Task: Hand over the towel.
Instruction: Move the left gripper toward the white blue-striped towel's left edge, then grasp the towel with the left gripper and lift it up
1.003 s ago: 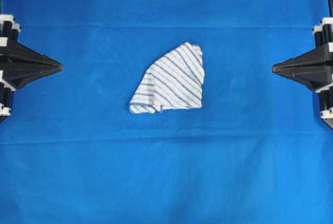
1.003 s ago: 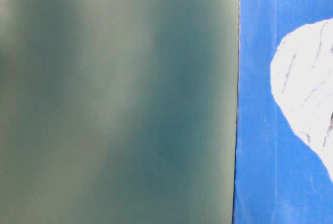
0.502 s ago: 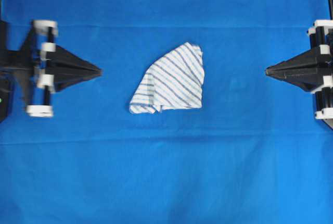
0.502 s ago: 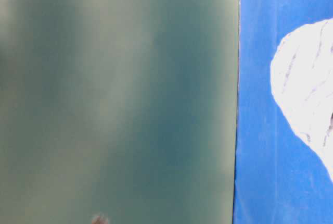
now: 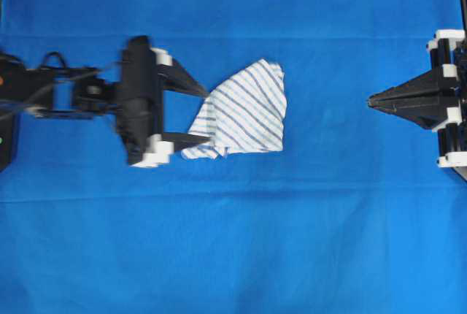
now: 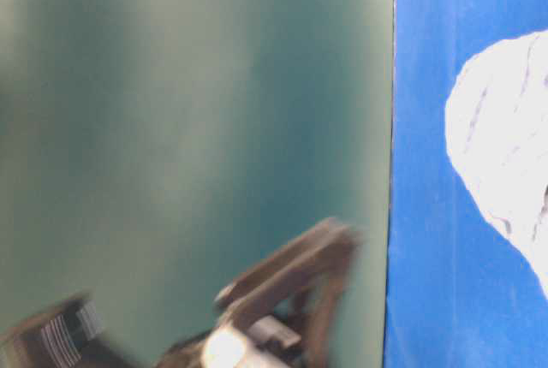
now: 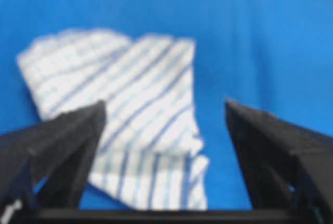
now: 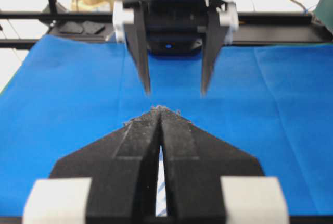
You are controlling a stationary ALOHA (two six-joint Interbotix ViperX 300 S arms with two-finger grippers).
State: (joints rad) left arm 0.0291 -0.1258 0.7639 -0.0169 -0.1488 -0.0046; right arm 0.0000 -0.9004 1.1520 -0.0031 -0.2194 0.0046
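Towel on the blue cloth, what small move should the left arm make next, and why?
Probably lower the left gripper and close. Its jaws stand open at the near edge of the towel, which lies loose, not gripped. The right gripper waits shut, apart.

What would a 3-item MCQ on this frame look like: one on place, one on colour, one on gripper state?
1. Where does the towel lie?
A. mid-table, just right of the left gripper
B. under the right gripper
C. off the cover's edge

2. What colour is the cover?
A. green
B. blue
C. grey

3. How do the grippers stand?
A. both open
B. left shut, right open
C. left open, right shut

Answers:
1 A, overhead its fingertips reach the towel's left edge.
2 B, plain blue all around the towel.
3 C, the left wrist view shows the fingers wide apart; the right wrist view shows that pair pressed together.
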